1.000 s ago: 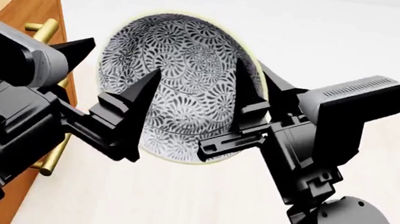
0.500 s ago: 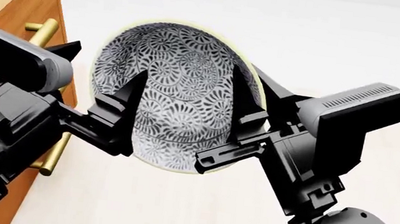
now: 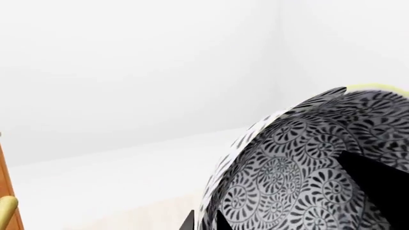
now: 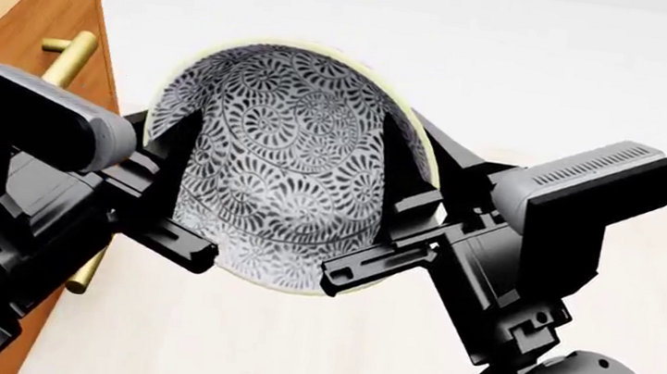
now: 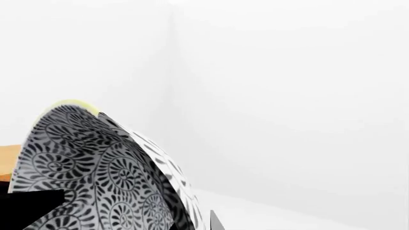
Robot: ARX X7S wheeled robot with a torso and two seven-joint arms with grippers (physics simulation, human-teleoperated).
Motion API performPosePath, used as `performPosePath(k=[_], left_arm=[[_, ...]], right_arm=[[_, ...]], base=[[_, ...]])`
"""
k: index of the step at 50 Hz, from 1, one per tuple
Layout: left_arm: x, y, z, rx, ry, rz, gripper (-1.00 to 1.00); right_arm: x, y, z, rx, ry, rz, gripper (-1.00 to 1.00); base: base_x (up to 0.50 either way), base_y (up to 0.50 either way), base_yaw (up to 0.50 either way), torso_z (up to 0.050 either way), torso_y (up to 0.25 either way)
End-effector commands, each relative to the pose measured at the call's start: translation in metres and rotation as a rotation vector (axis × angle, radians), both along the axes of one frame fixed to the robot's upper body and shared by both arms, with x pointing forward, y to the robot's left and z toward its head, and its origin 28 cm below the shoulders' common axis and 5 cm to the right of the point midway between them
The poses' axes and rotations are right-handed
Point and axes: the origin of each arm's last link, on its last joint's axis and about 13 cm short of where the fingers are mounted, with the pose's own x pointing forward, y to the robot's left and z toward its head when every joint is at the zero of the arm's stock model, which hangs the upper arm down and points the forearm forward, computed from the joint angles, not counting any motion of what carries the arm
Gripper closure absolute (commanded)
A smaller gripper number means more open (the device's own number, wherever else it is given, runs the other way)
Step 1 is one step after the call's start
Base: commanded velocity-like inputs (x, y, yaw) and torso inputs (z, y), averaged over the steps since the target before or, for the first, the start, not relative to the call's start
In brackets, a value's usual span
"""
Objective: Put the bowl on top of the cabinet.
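The bowl (image 4: 286, 168), deep and covered in a grey-black floral pattern with a pale rim, hangs in the air between my two arms, its opening tilted toward the head camera. My left gripper (image 4: 163, 132) is shut on its left rim, one finger inside and one outside the wall. My right gripper (image 4: 412, 132) is shut on the right rim the same way. The left wrist view shows the bowl (image 3: 307, 167) with the left gripper (image 3: 206, 223) straddling its wall. The right wrist view shows the bowl (image 5: 89, 172) and the right gripper (image 5: 195, 223). The orange-brown cabinet (image 4: 24, 6) stands at the left, its lighter top above the bowl in the view.
A brass bar handle (image 4: 68, 61) sticks out of the cabinet front beside my left arm, and its bottom end shows lower down. Pale floor (image 4: 545, 70) and white walls lie behind and to the right. An edge of the cabinet (image 3: 7, 187) shows in the left wrist view.
Both grippers, still holding the bowl, have shifted slightly left toward the cabinet. The left arm now sits lower and covers more of the cabinet front.
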Motion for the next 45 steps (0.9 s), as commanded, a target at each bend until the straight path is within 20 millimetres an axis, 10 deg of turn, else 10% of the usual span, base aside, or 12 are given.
performPosePath(k=[1,20,21,45], left_arm=[[0.002,0.002,-0.002,0.014,-0.006,0.046,1.00],[-0.003,-0.007,0.016,0.034,-0.039,0.028,1.00],[-0.003,-0.008,0.017,0.032,-0.042,0.025,1.00],[0.001,-0.004,0.009,0.021,-0.023,0.032,1.00]], right_arm=[[0.000,-0.001,0.002,0.006,-0.011,-0.037,1.00],[0.002,0.000,0.001,-0.037,0.090,0.010,1.00],[0.002,0.002,-0.002,-0.078,0.156,0.064,-1.00],[0.004,0.002,-0.005,-0.113,0.178,0.045,-1.00]], base=[[0.00,0.00,0.00,0.000,0.000],[0.00,0.00,0.00,0.000,0.001],[0.00,0.00,0.00,0.000,0.000],[0.00,0.00,0.00,0.000,0.000]])
